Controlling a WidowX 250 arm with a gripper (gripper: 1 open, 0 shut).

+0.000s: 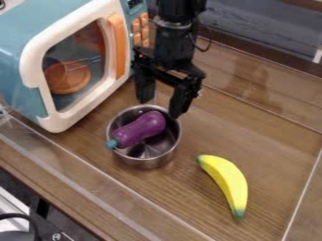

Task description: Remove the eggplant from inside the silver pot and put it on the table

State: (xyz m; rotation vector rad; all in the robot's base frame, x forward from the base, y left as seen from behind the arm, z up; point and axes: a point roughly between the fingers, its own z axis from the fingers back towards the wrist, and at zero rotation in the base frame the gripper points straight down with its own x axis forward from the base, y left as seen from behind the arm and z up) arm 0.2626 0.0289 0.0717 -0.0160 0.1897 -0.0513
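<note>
The purple eggplant lies tilted inside the silver pot, its green cap toward the lower left. The pot stands on the brown wood table, its wire handle pointing up toward the back. My black gripper hangs just above the pot's rear rim, its two fingers spread apart and pointing down with nothing between them. The arm rises behind it at the top middle.
A teal and white toy microwave with an orange dish behind its window stands at the left, close to the pot. A yellow banana lies to the pot's lower right. Clear raised edges border the table.
</note>
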